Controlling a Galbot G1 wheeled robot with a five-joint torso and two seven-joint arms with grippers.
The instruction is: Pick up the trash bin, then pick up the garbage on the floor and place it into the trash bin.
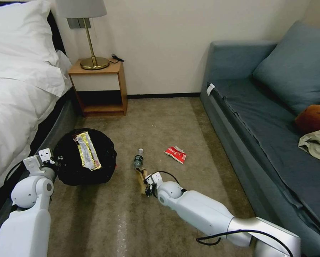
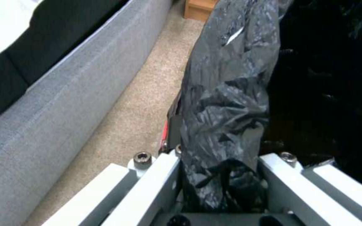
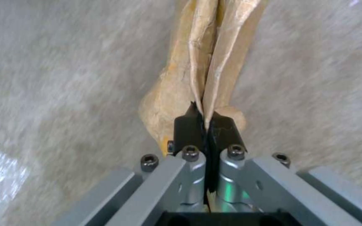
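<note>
The trash bin (image 1: pixel 85 159), wrapped in a crinkled black bag, hangs at the left beside the bed, with a yellow-green snack wrapper (image 1: pixel 87 150) lying in it. My left gripper (image 1: pixel 58 161) is shut on the bin's bagged rim (image 2: pixel 223 131). In the middle, my right gripper (image 1: pixel 145 184) is shut on the crumpled brown paper bag (image 3: pixel 208 62), pinching its edge between the black fingertips (image 3: pixel 187 128) just above the carpet. A small clear bottle with a green label (image 1: pixel 138 159) lies just beyond that bag. The red-and-white packet (image 1: pixel 176 154) lies farther right on the carpet.
A bed with white bedding (image 1: pixel 17 92) runs along the left, its grey base (image 2: pixel 63 103) close to the bin. A blue sofa (image 1: pixel 274 117) fills the right side. A wooden nightstand (image 1: pixel 99 85) with a brass lamp (image 1: pixel 92 46) stands at the far wall.
</note>
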